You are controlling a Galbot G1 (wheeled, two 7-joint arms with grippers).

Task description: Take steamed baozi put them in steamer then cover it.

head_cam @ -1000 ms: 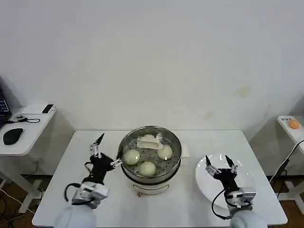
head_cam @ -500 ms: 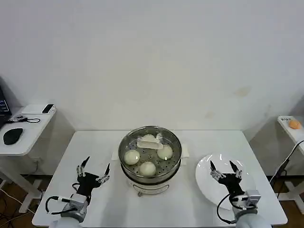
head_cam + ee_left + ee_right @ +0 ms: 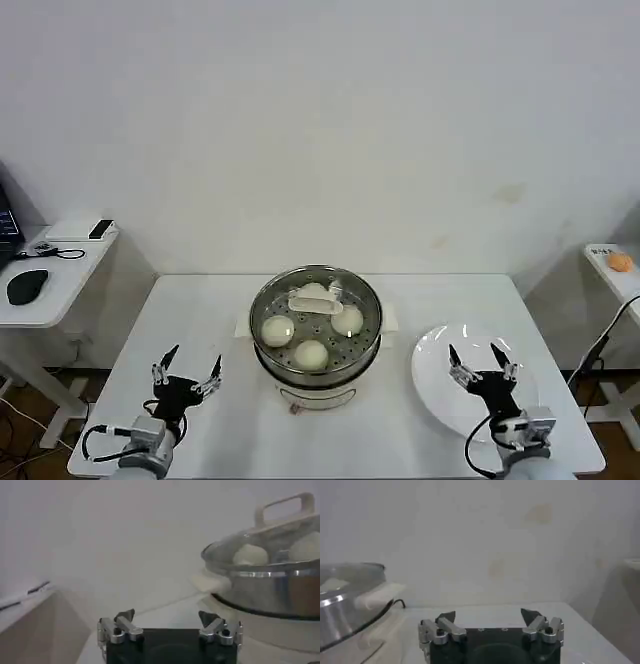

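Left gripper [image 3: 186, 373], jaws spread wide and empty, sits near-left of the steamer [image 3: 316, 352] at table centre. Four baozi [image 3: 311, 353] lie inside under the cover [image 3: 316, 305]. Right gripper [image 3: 481, 366], equally open, hovers over the white plate [image 3: 437, 382].

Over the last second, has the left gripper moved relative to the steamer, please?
Yes. The left gripper has drawn back from the steamer, toward the table's near left edge, fingers open and empty.
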